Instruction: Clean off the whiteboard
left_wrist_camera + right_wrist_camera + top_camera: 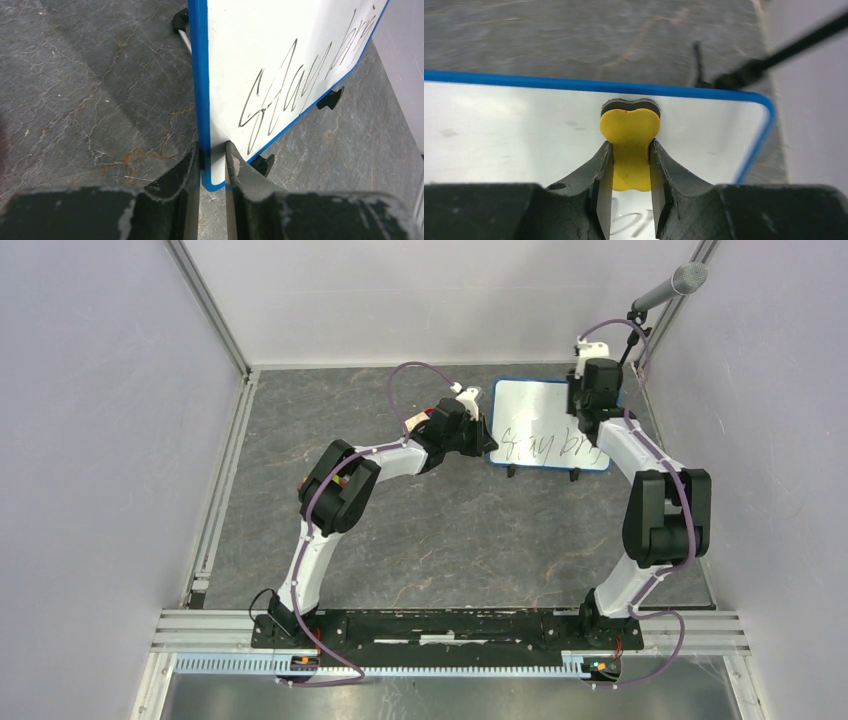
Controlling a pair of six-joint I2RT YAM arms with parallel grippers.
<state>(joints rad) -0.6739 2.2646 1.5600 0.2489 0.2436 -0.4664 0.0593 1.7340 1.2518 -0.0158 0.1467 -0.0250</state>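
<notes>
At the far right of the table (pixel 420 530): the whiteboard (pixel 540 405), close to the right wall, its black feet (pixel 331 98) along the near edge.
Board: white face, blue rim, black handwriting (pixel 300 80) on the near half.
Left gripper (pixel 212 156): narrow, clamped on the board's near left corner, one finger on each face.
Right gripper (pixel 630 150): closed on a yellow eraser (pixel 630 127).
Eraser: dark pad at the board's far right corner, beyond the writing; contact I cannot tell.

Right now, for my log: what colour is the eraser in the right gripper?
The bone-shaped eraser is yellow over a black layer; right wrist view shows it best.
</notes>
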